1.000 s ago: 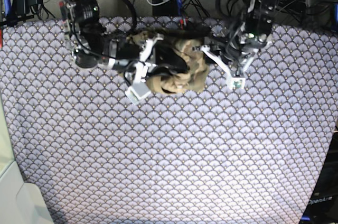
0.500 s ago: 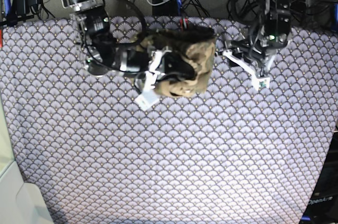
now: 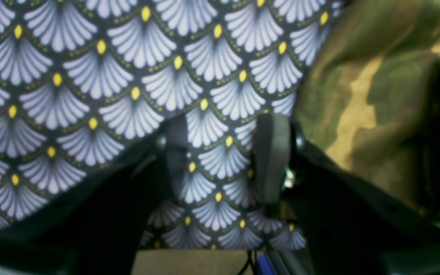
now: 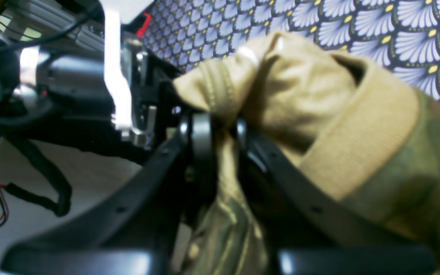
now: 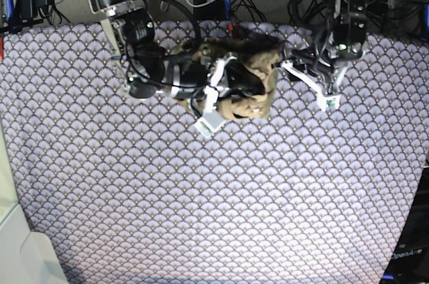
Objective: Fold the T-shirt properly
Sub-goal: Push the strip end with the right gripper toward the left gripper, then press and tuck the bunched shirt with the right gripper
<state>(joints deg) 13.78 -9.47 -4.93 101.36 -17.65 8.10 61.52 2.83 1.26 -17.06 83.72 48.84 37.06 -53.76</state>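
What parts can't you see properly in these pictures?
- T-shirt: in the base view the right arm covers much of it, so its folds are hidden.
- T-shirt in the right wrist view: blurred and cut off by the right edge.
- Right end effector: cloth fills the gap between its fingers.
- Left end effector: its base is lost in dark blur.

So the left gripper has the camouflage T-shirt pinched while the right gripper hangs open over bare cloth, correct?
Reversed. In the right wrist view the right gripper pinches the T-shirt; in the left wrist view the left gripper is open over the table cloth.
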